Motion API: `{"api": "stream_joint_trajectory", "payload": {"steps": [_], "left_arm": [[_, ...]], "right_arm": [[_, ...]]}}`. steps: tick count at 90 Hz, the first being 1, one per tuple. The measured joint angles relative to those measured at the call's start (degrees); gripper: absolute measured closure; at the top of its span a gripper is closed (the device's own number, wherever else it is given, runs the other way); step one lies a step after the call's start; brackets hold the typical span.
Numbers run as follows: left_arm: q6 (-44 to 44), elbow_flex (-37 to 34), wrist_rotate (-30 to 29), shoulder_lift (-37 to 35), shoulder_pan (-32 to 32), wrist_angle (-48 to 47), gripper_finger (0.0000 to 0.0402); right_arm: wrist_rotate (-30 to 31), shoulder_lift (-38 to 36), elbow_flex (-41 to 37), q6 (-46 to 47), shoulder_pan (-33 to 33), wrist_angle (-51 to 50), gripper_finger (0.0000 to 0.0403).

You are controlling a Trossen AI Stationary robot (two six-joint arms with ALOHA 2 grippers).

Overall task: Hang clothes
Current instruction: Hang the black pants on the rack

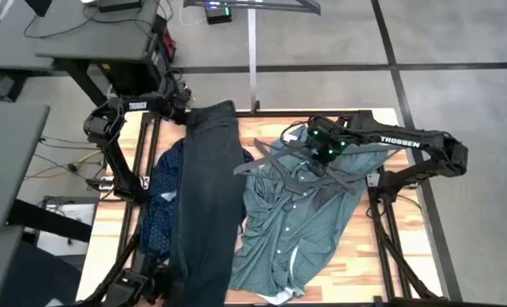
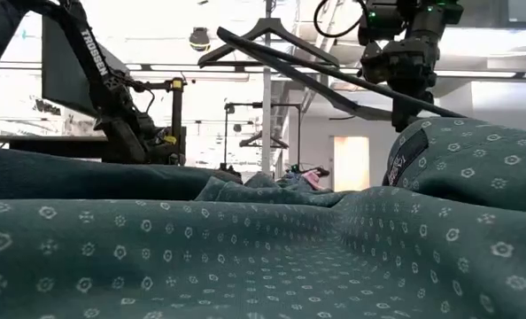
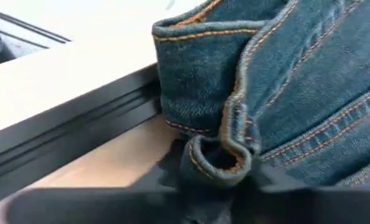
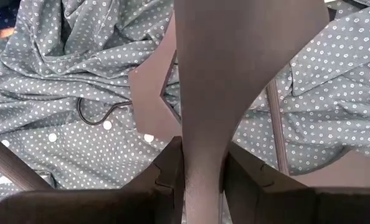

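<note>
Reading TROSSEN — right arm [image 1: 407, 142]

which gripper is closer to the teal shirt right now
Right. The right gripper hangs directly above the teal shirt, shut on a black hanger. The left gripper is off at the jeans.

Three garments are lying on the one wooden table [image 1: 381, 247]:
- one pair of dark jeans [image 1: 206, 196]
- one teal-green dotted shirt [image 1: 279, 230]
- one navy dotted shirt [image 1: 160, 213]

Two dark arms are reaching in, each carrying one gripper. That is making two: the left gripper [image 1: 183, 109] and the right gripper [image 1: 322, 155].

One black hanger [image 1: 296, 166] is showing clearly above the teal-green shirt. Further dark bars are crossing it, so I cannot tell if there are more hangers.
</note>
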Motion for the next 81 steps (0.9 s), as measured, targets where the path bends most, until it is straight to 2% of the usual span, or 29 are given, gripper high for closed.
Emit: {"api": "stream_joint_trajectory", "payload": {"steps": [11, 24, 38, 51, 65, 75, 81], "left_arm": [[1.02, 0.5, -0.92, -3.12, -0.2, -2.49, 0.0374], [3.23, 4.47, -1.17, -13.36, -1.51, -9.66, 0.0374], [4.78, 10.5, -0.27, -24.14, -4.25, -17.38, 0.0374], [4.66, 16.21, 0.6, -29.98, -7.64, -23.56, 0.0374], [2.6, 21.48, 5.51, -33.25, -11.27, -27.93, 0.0374], [0.67, 24.68, 12.21, -35.12, -14.18, -27.05, 0.0374], [-1.48, 26.35, 14.32, -35.57, -16.48, -25.63, 0.0374]], "right_arm": [[0.01, 0.0, 0.0, -0.02, -0.09, 0.0, 0.0337], [2.42, 0.0, 0.06, 0.07, -1.11, -0.41, 0.0337], [12.31, -0.04, 1.01, -0.97, -2.18, -0.52, 0.0337], [20.53, -0.04, 1.05, -3.82, -3.87, 0.17, 0.0337], [25.99, -0.02, 1.04, -5.49, -7.46, 0.69, 0.0337], [26.92, -0.04, 0.4, -6.93, -10.52, 6.15, 0.0337], [27.02, 0.5, -0.11, -8.46, -12.22, 9.63, 0.0337]]}}
